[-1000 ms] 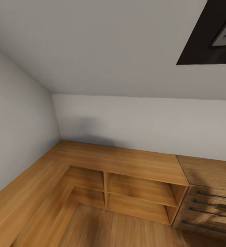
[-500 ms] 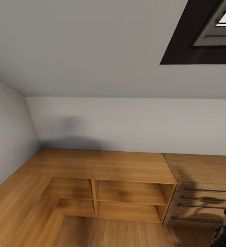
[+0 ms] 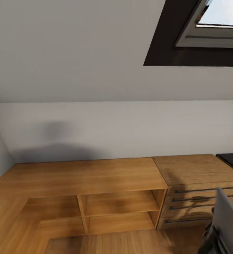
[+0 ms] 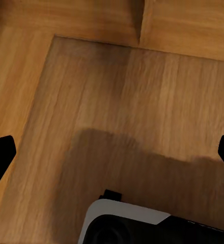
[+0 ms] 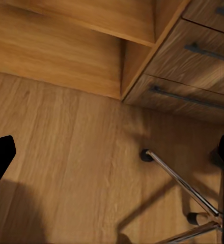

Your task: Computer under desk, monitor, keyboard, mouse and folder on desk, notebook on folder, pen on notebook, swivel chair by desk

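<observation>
Chrome spokes of the swivel chair (image 5: 186, 189) lay just below the right gripper (image 5: 112, 152), its black fingertips spread wide apart; likewise the left gripper (image 4: 112, 155).

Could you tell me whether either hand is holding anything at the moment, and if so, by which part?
Nothing is held: the left hand and the right hand are both open above the bare wood floor.

Little of the robot's body was on show. In the left wrist view the left gripper (image 4: 112, 157) appeared as two flat, matte black fingertips (image 4: 0, 157) at opposite edges, and a rounded white shell with a glossy black inset (image 4: 124, 226), possibly the base, lay below. In the right wrist view the right gripper (image 5: 112, 155) showed the same plain black tips (image 5: 0, 157), unmarked.
</observation>
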Robot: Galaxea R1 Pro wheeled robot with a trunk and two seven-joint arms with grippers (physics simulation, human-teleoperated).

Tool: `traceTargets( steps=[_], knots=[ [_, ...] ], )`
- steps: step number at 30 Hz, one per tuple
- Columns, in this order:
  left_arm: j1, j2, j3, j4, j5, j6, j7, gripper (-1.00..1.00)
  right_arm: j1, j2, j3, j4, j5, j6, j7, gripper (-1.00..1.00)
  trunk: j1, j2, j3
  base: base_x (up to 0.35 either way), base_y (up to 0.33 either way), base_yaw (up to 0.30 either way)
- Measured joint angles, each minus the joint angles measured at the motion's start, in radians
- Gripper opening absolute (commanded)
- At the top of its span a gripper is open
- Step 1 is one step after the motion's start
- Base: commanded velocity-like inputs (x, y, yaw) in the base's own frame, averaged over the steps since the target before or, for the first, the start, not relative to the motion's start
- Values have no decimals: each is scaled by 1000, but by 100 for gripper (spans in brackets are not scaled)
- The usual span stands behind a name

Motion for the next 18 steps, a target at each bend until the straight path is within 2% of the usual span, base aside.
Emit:
traceTargets(
  steps=[8, 18],
  knots=[
    [0, 0, -1, 0, 0, 0, 0, 100, 0, 0, 0, 0, 0, 1, 0, 100, 0, 0, 0, 309, 0, -300],
    [0, 0, 1, 0, 1, 1, 0, 100, 0, 0, 0, 1, 0, 0, 0, 100, 1, 0, 0, 60, 0, -300]
  ],
)
